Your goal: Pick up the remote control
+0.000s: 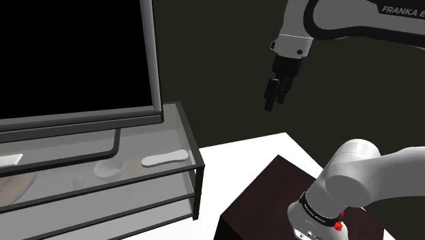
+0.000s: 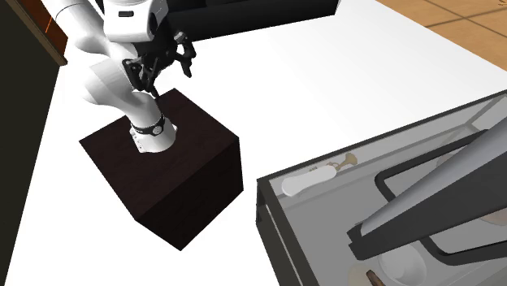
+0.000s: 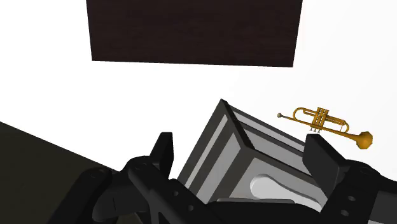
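Hanging wide-open, claw (image 1: 274, 102) well apart from remote (image 1: 163, 158); wrist view w/ brass trumpet (image 3: 327, 122).

Lettering: "FRANKA E" in grey capitals, the rest cut off at the shoulder view's right edge.
Stands on: the white upper link of the arm (image 1: 354, 17), high on the shoulder view's right.

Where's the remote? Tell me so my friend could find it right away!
Find the big black TV standing on the grey glass-topped stand. On the stand's top shelf, near its end at the shoulder view's right, lies the remote control. It is the long, slim white bar, while the pale thing beside it is round.
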Robot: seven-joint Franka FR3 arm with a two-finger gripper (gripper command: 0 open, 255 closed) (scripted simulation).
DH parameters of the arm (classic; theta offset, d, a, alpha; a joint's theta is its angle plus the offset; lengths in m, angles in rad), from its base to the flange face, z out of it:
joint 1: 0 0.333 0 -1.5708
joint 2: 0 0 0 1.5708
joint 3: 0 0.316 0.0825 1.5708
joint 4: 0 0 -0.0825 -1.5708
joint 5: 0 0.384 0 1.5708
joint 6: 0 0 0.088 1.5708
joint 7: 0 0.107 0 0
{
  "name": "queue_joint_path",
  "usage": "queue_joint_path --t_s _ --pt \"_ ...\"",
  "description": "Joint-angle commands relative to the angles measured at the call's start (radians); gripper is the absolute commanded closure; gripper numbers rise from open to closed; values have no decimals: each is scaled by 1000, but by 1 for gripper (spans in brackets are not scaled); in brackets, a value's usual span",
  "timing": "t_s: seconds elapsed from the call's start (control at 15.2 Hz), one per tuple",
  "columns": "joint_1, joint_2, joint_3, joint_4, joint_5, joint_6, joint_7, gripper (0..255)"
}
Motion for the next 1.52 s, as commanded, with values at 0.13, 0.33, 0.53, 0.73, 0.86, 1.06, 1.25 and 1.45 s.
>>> queue_joint_path --t_s 0.13,0.33,0.53,0.73,0.86,1.06,1.25,1.45 --pt "15 52 1 -16 -6 71 -41 0" --pt "37 138 4 -29 -13 174 -100 0" --pt "57 233 8 -29 -20 274 -157 0" --pt "77 334 15 -17 -26 369 -210 0" --pt "89 404 21 -3 -31 428 -244 0" --pt "107 511 32 27 -39 511 -293 0" --pt "123 619 45 68 -50 585 -337 0" --pt "138 728 60 117 -65 650 -377 0"
